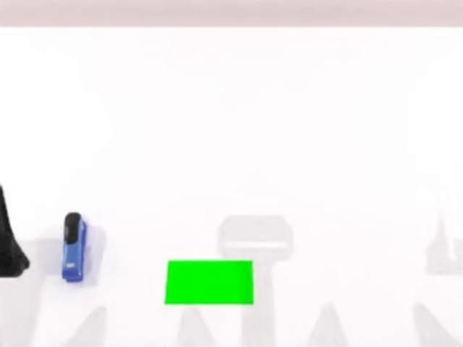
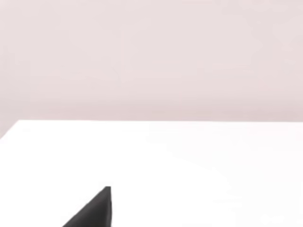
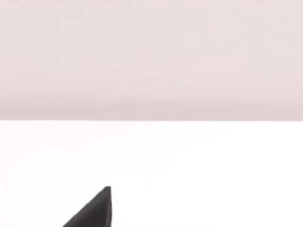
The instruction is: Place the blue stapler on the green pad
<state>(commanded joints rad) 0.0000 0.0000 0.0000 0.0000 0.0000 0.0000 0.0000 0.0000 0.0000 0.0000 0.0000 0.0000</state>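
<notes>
The blue stapler lies flat near the table's front left, its black rounded end pointing to the far side and a small white mark near its front end. The green pad lies flat right of it, near the front middle, with bare table between them. My left arm shows only as a dark shape at the left edge, left of the stapler and apart from it. In the left wrist view a dark tip of my left gripper hangs over bare table. The right wrist view likewise shows only a dark tip of my right gripper.
The white table runs back to a pale pinkish wall. Faint grey shadows fall on the table behind the pad and along the front edge. My right arm is out of the top view.
</notes>
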